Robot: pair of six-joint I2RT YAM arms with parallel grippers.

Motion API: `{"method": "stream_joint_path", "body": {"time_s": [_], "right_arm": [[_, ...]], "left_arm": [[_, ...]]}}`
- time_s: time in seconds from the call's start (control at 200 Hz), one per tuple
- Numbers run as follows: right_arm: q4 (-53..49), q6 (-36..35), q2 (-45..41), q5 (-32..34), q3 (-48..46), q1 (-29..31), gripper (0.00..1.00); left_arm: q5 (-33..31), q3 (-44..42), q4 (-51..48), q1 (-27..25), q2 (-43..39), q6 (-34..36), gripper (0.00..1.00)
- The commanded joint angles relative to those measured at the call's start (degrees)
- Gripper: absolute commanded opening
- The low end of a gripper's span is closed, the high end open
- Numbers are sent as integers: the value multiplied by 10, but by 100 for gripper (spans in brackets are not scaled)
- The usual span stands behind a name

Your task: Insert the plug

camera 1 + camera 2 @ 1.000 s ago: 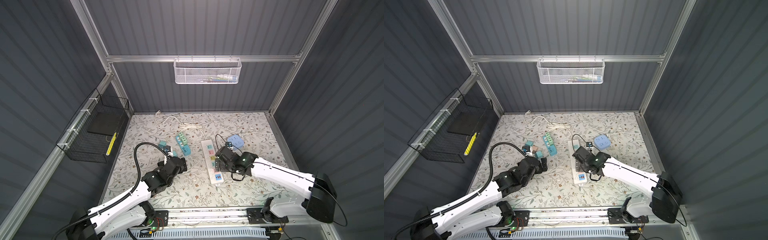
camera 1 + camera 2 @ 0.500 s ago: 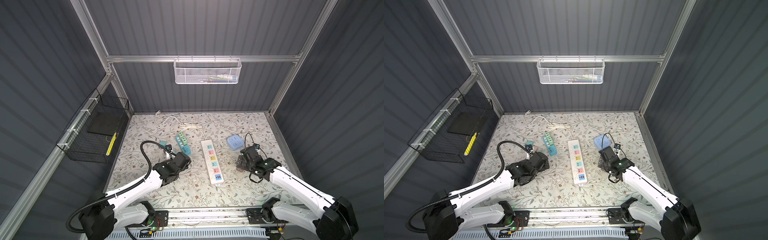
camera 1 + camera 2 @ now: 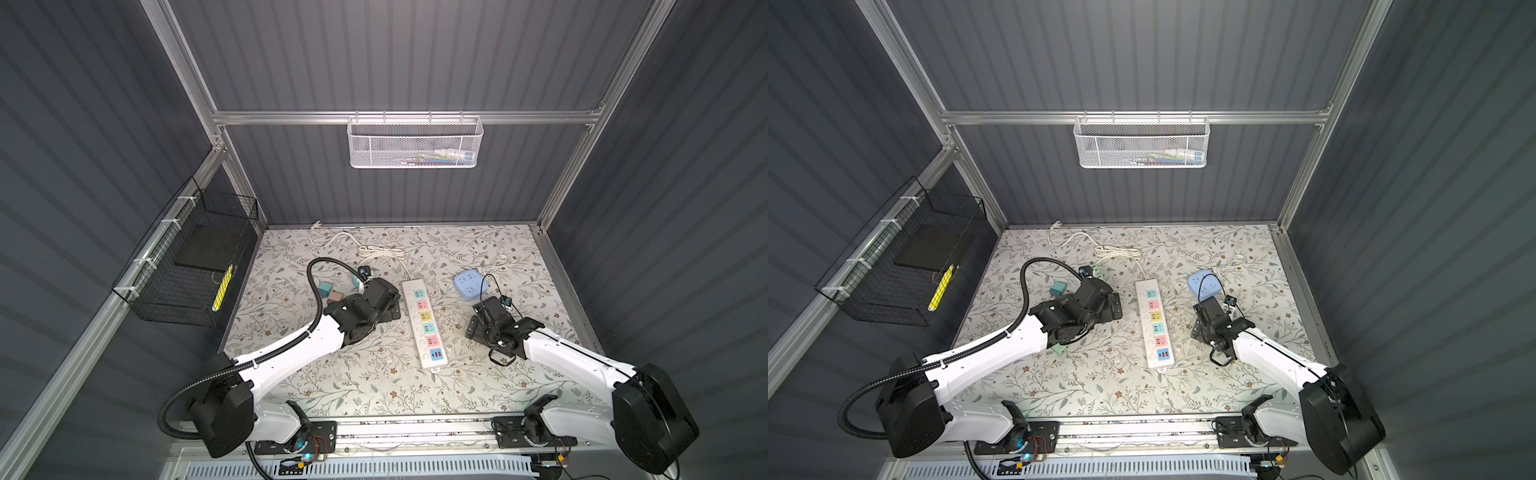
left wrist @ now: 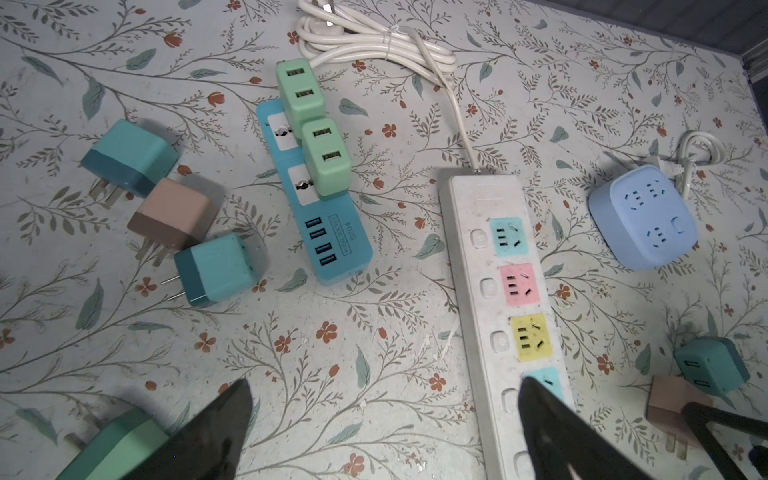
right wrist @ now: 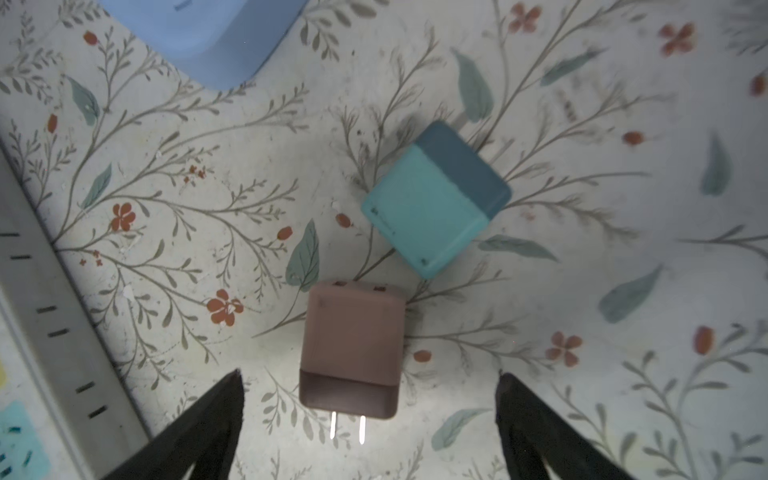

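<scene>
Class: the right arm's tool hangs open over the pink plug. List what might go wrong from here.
1. The right tool straddles only the prong end of the pink plug; gripped there, it may pivot.
2. The teal plug lies close by and might get knocked.
3. The prongs lie flat; turned badly, they could miss the slots of the power strip.

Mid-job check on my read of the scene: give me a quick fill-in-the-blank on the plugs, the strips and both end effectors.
1. The plug whose prongs lie between the open fingers of the right end effector is ____.
2. The two green adapters stand on the short USB strip, which is ____.
3. Counting from the cord end, the third socket of the white power strip is ____.
4. The left end effector, wide open, holds ____.

Missing words: pink; blue; yellow; nothing.
</scene>
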Motion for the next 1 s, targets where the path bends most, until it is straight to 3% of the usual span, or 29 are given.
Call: {"method": "stream_joint_path", "body": {"time_s": [0.0,0.265,0.46,0.57,0.77,0.895,0.995], "right_arm": [[91,40,4,-86,-19,-2,92],[123,-8,40,-130,9,-5,92],[40,-19,-65,-55,-8,-26,93],[8,-39,-122,-23,-12,-74,94],[-1,-38,-168,-94,-17,-206,97],[13,-56,-188,-132,-15,-266,99],[12,-63,-191,-146,-19,-305,99]], "left_arm": [[17,22,18,2,15,41,100],[44,62,40,3,64,83,99],[143,123,67,-9,148,139,87],[148,198,51,-49,224,206,85],[157,338,31,-114,357,318,82],[217,380,44,-133,409,352,79],[220,393,65,-152,440,380,79]]}}
